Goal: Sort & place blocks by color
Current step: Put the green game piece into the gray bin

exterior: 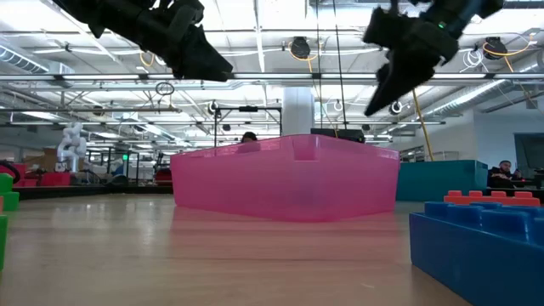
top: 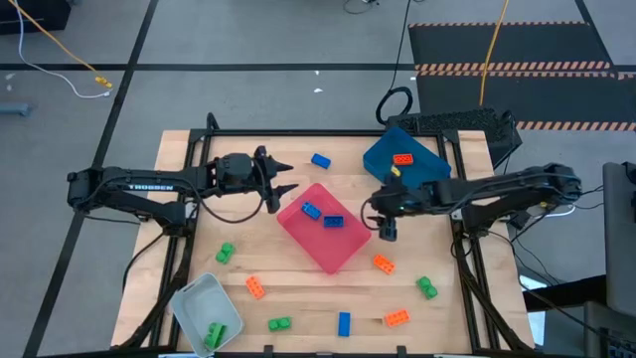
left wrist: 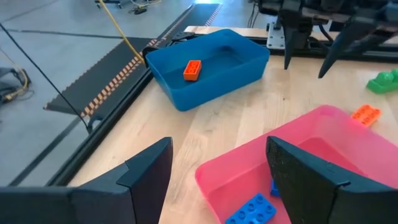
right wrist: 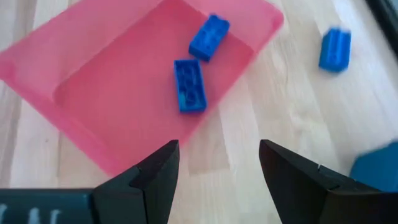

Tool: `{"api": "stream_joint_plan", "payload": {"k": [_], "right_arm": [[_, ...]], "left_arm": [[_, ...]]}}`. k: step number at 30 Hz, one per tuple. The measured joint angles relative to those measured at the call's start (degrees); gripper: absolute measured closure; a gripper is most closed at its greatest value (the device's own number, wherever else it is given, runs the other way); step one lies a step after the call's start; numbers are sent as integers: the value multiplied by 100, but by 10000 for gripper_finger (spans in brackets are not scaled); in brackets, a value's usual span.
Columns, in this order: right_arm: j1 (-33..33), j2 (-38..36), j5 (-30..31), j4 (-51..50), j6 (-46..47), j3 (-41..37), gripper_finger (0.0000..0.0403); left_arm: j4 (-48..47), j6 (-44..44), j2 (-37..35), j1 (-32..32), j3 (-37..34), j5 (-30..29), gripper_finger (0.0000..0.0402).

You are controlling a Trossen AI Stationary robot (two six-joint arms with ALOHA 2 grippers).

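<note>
High view: my two dark arms reach in over the pale wooden table (top: 298, 298) from either side of the pink-red plastic tray (top: 343, 254) at its middle.
Left gripper (top: 282, 177): mine, held above the table just beside the pink-red tray's far-left edge, fingers spread apart, nothing between them.
Right gripper (top: 386, 230): mine, held just off the pink-red tray's right corner, fingers apart and empty.
Pink-red tray contents: two small blue studded plastic bricks (top: 322, 215), lying near each other; in my right wrist view they sit just ahead of my open fingers (right wrist: 155, 180).
Loose blue brick (top: 320, 160): on the wood beyond the tray, near my left gripper's tips.
Dark blue plastic tray (top: 427, 169): behind my right gripper, holding one orange studded brick (top: 402, 159).
Pale grey tray (top: 194, 298): at the near-left corner, with a green brick (top: 215, 335) inside.
Orange bricks on the wood: one (top: 383, 264) just near of my right gripper, one (top: 397, 318) further toward the near edge, one (top: 255, 287) beside the grey tray.
Green bricks on the wood: (top: 225, 254), (top: 279, 323) and (top: 426, 287).
Near blue brick (top: 344, 323): at the near edge, well apart from both grippers.
</note>
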Motion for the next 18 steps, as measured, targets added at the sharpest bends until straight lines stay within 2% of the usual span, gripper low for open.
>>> {"api": "stream_joint_plan", "payload": {"k": [6,11,15,18], "right_arm": [[-13,-394,31,262,224,-791,188],[-13,-595,72,708,222,-1097,188],[-15,-770,504,752,157,-1112,188],[-13,-873,1109,921,-26,-1114,188]], "left_arm": [[68,-154,0,0,0,2,144],[73,-640,0,0,0,0,144],[79,-675,0,0,0,2,144],[71,-788,0,-2,0,1,144]]}}
